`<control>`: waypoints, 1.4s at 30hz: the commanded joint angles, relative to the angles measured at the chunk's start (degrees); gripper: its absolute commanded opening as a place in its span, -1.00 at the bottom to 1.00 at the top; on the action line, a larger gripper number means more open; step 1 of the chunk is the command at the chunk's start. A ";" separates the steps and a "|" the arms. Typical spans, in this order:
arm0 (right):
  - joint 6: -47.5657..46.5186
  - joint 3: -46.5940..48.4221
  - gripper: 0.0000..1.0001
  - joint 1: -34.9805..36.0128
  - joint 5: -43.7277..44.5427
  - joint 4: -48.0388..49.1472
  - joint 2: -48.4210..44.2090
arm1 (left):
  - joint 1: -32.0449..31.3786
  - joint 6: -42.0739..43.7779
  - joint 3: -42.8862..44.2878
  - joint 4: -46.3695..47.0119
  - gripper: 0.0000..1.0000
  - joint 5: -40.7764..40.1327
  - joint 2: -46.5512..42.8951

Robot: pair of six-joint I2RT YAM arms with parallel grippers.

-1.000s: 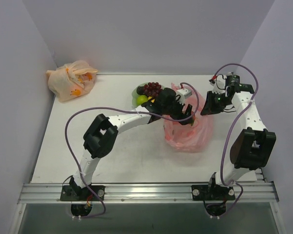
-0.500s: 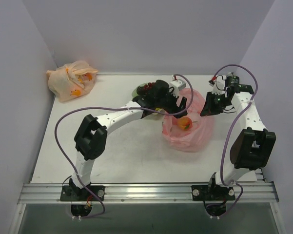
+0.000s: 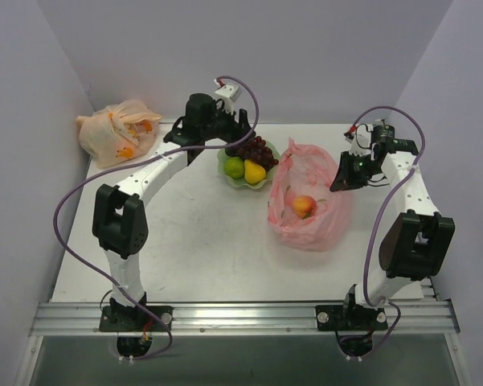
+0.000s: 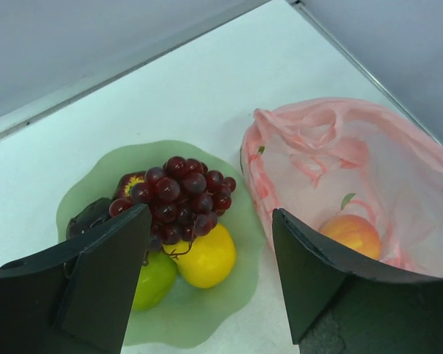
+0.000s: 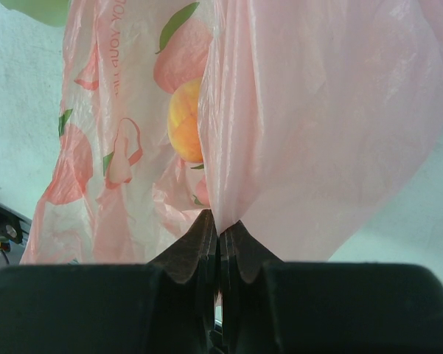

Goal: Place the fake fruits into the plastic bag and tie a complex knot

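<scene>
At the far left corner of the desk (image 3: 209, 241), a tied pale orange bag (image 3: 116, 133) is seen, well apart from the work. The left arm is stretched far forward over the desk. The left gripper (image 4: 210, 273) is held above the green bowl (image 4: 96, 173), spread wide and with nothing in it. In the wrist view the grapes (image 4: 178, 195) and the yellow fruit (image 4: 204, 256) are framed between its two fingers, directly below, and the green fruit (image 4: 156, 279) is tucked beside the left finger. The bunch is heaped on top and is judged the easiest piece to take with a straight descent. Just to the right of the bowl the pink bag (image 3: 309, 225) is found lying on the desk, mouth open toward the bowl, with the peach (image 3: 304, 206) already inside. The carry from bowl to bag is therefore a short move rightward, and the left arm is clearly the nearer one. At the right, the right arm is raised and reaching forward. The right gripper (image 5: 218, 228) is closed tight on the bag's right edge, so the film is pinched between the jaws and the mouth is held up.
</scene>
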 commanded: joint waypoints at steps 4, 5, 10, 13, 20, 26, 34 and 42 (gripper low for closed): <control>-0.86 -0.09 -1.00 -0.05 -0.04 -2.11 -0.39 | 0.15 2.87 -4.46 0.51 0.43 2.05 -1.20; -0.86 -0.09 -1.00 -0.05 0.05 -2.20 -0.31 | 0.15 3.23 -5.34 1.38 0.40 2.49 -1.64; -0.95 -0.18 -1.00 -0.05 -0.04 -2.20 0.05 | 0.15 5.16 -5.45 0.60 0.63 -0.66 -1.39; -0.95 -0.26 -1.00 0.04 -0.22 -2.20 0.22 | 0.15 7.26 -1.86 -0.89 0.79 -3.38 1.15; -0.69 -0.26 -1.00 0.04 -0.39 -2.20 0.49 | 0.33 11.49 5.71 -2.92 0.93 -4.37 9.51; -0.69 -0.35 -1.00 0.04 -0.48 -2.20 0.66 | 0.50 10.62 7.21 2.17 0.95 -1.64 13.82; -0.78 -0.35 -1.00 0.04 -0.22 -2.11 0.84 | 0.42 9.12 10.03 0.25 0.95 3.89 18.48; -0.69 -0.26 -1.00 -0.05 -0.30 -2.11 1.01 | 0.33 11.39 9.15 -2.12 0.73 6.35 20.15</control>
